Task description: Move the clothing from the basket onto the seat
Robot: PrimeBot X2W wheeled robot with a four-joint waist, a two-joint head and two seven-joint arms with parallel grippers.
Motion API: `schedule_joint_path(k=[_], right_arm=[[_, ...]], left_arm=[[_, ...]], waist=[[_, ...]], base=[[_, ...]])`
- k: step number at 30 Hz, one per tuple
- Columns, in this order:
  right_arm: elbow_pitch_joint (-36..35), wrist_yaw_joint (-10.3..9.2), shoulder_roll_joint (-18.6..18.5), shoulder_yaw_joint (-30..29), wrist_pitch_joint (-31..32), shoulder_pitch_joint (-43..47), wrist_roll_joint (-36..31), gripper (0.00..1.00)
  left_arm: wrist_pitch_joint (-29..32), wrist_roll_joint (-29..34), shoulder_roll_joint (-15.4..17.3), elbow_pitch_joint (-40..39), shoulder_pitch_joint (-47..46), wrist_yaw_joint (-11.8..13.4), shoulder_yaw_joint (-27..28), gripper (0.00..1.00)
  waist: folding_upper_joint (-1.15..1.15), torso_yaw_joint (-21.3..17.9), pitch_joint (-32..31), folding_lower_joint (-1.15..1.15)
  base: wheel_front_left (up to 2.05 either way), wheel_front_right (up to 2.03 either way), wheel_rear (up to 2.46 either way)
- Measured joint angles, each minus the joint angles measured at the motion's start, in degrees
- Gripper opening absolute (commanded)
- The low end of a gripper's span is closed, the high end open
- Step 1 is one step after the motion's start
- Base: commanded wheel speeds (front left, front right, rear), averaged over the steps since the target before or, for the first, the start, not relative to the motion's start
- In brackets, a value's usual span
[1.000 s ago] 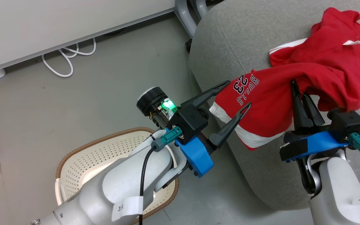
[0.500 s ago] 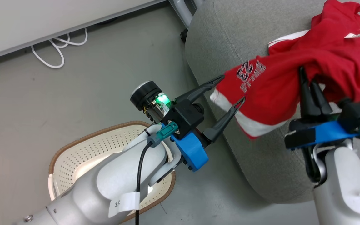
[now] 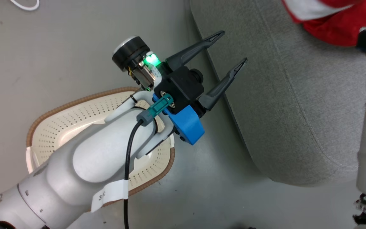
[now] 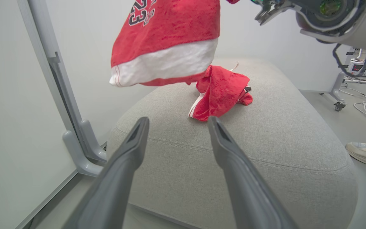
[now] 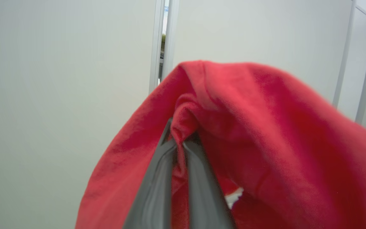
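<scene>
Head view, far left: the basket [image 3: 59, 117] stood on the grey floor [image 3: 59, 57], partly covered by the left arm's pale forearm [image 3: 106, 152].

The left gripper [image 3: 233, 46] hung just beside the rounded edge of the seat [image 3: 281, 105]. Its jaws were spread wide and grasped nothing. In the left wrist view its 2 fingers [image 4: 129, 152] pointed toward the seat top.

On the seat top, 1 red garment [image 4: 221, 95] with white trim lay crumpled, resting on the upholstery.

The jersey [image 4: 170, 38], red with a white band and the dark number 23, hung in the air above the seat, clear of the upholstery. Whether its lower hem touched the lying garment could not be told.

Right side: the right gripper [image 5: 178, 140] was clenched on a fold of the jersey's red fabric, which draped over and around both fingers.

Far right of the left wrist view: a pale shoe [image 4: 365, 154] rested on the floor just beside the seat.
</scene>
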Motion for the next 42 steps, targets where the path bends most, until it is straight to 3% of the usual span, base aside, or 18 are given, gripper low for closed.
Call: schedule_joint_path(k=[10, 17, 24, 38, 39, 40, 41, 42], right_arm=[[-3.09, 0.00, -7.79, -14.75, 0.00, -10.37, -0.26, 0.00], [2.82, 0.00, -13.86, -22.02, 0.00, -11.86, 0.12, 0.00], [10.73, 0.00, -14.34, -23.59, 0.00, -10.96, -1.64, 0.00], [20.38, 0.00, -9.93, -23.79, -0.03, -6.11, -3.25, 0.00], [20.23, 0.00, -9.71, -23.79, -0.03, -5.70, -3.25, 0.05], [19.96, 0.00, -9.40, -23.77, -0.03, -5.30, -3.26, 0.38], [19.57, 0.00, -9.09, -23.65, -0.03, -4.70, -3.26, 0.91], [19.18, 0.00, -8.81, -23.45, -0.03, -3.96, -3.28, 1.00]], left_arm=[[1.78, 2.40, 3.18, -4.44, -4.58, 0.14, 0.46, 1.00], [2.83, 2.94, 4.43, -6.59, -5.67, 0.46, 0.43, 1.00], [3.07, 3.09, 4.44, -7.67, -6.24, 0.41, -0.07, 1.00], [2.43, 3.22, 3.87, -7.16, -6.65, 0.22, -1.01, 1.00], [2.22, 3.10, 3.88, -6.99, -6.65, 0.22, -1.11, 1.00], [2.10, 2.92, 3.89, -6.80, -6.65, 0.22, -1.15, 1.00], [2.03, 2.87, 3.89, -6.62, -6.64, 0.22, -1.19, 1.00], [1.86, 2.82, 3.88, -6.47, -6.62, 0.31, -1.23, 1.00]], waist=[[0.00, 0.87, 11.69, 0.00], [0.00, 1.35, 16.60, 0.01], [0.00, 1.97, 18.77, 0.00], [0.00, 2.78, 18.73, 0.00], [0.00, 2.74, 18.52, 0.00], [0.00, 2.70, 18.24, 0.00], [0.00, 2.65, 17.92, 0.00], [0.00, 2.60, 17.55, 0.00]], base=[[0.00, 0.00, 0.00], [0.00, 0.00, 0.00], [0.00, 0.00, 0.00], [0.00, 0.00, 0.00], [0.00, 0.00, 0.00], [0.00, 0.00, 0.00], [0.00, 0.00, 0.00], [0.00, 0.00, 0.00]])
